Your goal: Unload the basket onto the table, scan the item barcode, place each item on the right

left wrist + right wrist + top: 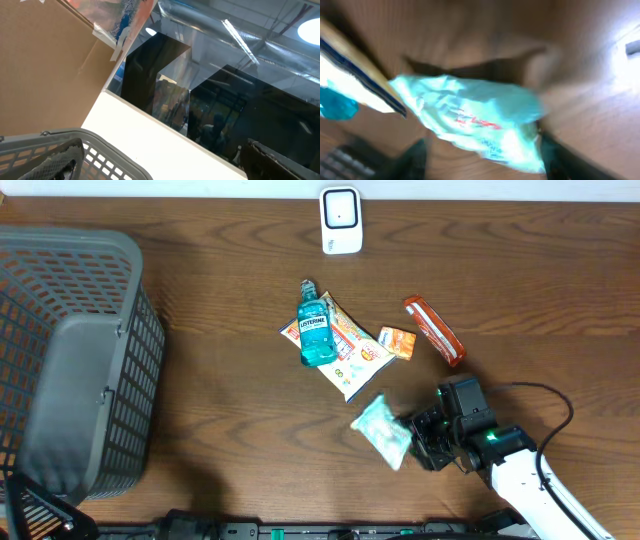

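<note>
A: How is the right gripper (420, 438) standing?
B: Its jaws are spreading wide, 2 fingers (414, 159) flanking the packet (382, 430); blur is hiding any contact.
A: And the packet itself?
B: It's lying on the table (230, 420) right at the fingertips: crinkled, pale mint plastic, carrying red and blue print. Farther ahead, 1 blue bottle (314, 332) is resting on a snack bag (355, 355).

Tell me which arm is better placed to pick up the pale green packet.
Right. The right gripper sits beside the pale green packet, which lies between its fingers in the wrist view. The left wrist camera sees the basket rim, cardboard, a white ledge and reflective glass, away from the items.
</note>
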### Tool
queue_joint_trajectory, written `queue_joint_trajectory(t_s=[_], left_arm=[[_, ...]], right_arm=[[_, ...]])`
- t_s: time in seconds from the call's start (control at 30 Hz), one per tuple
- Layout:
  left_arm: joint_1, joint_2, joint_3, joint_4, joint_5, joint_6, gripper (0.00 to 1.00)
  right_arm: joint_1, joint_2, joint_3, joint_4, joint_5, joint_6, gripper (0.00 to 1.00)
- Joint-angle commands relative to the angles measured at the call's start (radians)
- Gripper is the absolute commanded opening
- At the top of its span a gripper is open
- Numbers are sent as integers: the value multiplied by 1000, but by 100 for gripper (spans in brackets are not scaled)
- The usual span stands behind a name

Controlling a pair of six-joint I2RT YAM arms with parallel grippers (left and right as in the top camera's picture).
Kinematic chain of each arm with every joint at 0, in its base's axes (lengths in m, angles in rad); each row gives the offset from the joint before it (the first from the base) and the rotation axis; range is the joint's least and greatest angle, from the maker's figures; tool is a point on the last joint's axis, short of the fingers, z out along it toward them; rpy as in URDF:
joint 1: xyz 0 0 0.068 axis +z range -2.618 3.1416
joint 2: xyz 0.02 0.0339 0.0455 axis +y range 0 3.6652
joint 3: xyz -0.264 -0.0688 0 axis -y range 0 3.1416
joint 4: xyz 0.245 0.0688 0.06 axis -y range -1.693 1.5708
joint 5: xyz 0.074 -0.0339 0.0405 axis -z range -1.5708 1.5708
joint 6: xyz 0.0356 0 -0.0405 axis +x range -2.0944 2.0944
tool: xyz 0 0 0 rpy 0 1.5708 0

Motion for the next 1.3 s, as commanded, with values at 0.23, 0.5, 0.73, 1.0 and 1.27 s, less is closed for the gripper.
queue_joint_trajectory(t_s=[0.23, 0.5, 0.73, 1.0, 1.27], left_arm=[[-4, -2, -3, 4, -9, 9, 99], [-4, -2, -3, -4, -9, 9, 99], [-4, -2, -3, -4, -9, 9, 99], [-4, -2, -3, -3, -9, 9, 99], [-4, -2, -3, -3, -9, 9, 99]], right_arm=[[64, -71, 136, 86, -32, -679, 98], [339, -33, 173, 35, 341, -1016, 99], [578, 149, 173, 35, 694, -1087, 99], [645, 444, 237, -17, 797, -1102, 73], [645, 467, 275, -57, 762, -1080, 41]])
